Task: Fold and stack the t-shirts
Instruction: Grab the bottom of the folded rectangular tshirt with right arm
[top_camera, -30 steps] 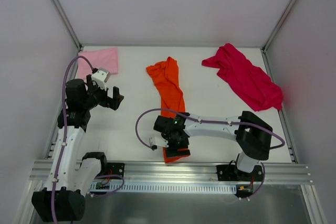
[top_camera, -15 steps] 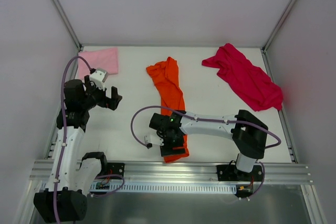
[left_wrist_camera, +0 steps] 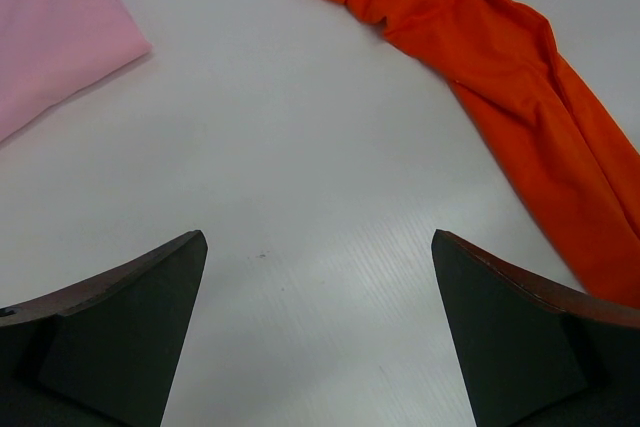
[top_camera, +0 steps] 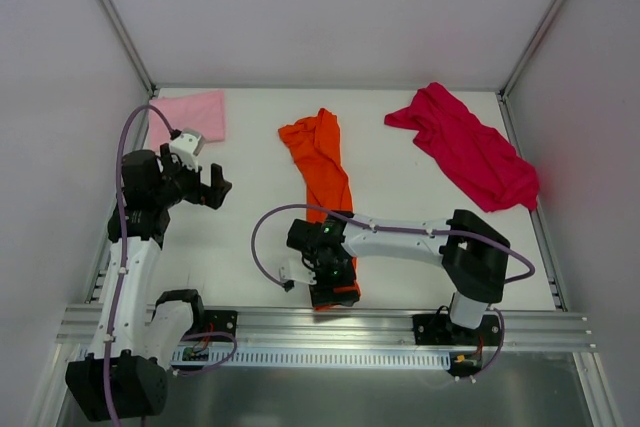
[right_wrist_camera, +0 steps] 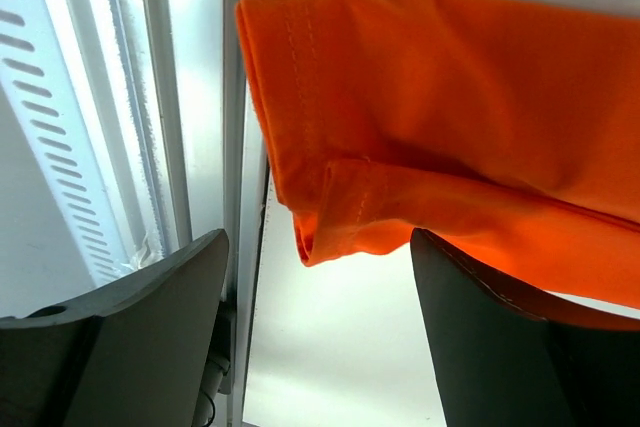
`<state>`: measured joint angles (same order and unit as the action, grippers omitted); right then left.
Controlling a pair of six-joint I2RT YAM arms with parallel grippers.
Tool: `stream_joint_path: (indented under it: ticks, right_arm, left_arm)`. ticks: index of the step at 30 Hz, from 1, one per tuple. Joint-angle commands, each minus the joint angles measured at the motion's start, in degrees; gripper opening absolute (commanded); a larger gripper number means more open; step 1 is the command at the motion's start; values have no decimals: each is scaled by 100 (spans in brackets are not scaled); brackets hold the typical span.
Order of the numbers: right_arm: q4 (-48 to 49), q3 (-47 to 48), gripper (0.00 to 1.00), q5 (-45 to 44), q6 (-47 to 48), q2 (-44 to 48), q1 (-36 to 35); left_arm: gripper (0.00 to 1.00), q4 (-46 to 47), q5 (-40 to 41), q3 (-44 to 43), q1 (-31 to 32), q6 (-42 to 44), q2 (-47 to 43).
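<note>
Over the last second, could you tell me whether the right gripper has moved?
Yes: the right gripper has edged toward the near rail, along the orange t-shirt.

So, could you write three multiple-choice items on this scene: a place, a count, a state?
1. Where does the light pink cloth t-shirt lie on the white table?
A. far left corner
B. near right corner
C. centre

2. How many t-shirts are on the table?
A. two
B. three
C. four

3. How do the left arm's fingers stand?
A. shut on cloth
B. open, holding nothing
C. shut, empty

Key:
1 A: it lies at the far left corner.
2 B: the pink one, a bright orange cloth t-shirt and a crimson cloth t-shirt.
3 B: they stand wide apart over bare table.
</note>
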<state>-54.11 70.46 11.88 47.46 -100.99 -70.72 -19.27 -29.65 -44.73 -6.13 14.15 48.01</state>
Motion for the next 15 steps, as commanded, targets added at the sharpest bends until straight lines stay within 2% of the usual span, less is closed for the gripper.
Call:
stream_joint_path:
  ticks: [1, 6, 15]
  right_arm:
    - [-206, 153, 79, 253, 123, -52, -30]
    - [-57, 118, 79, 333, 132, -140, -47]
    - [453, 21, 77, -291, -35, -649, -56]
  left_arm:
    - [99, 160, -190, -89, -81, 17, 33]
    - [99, 186, -182, -62, -160, 61, 16]
    - [99, 186, -287, -27, -327, 123, 24]
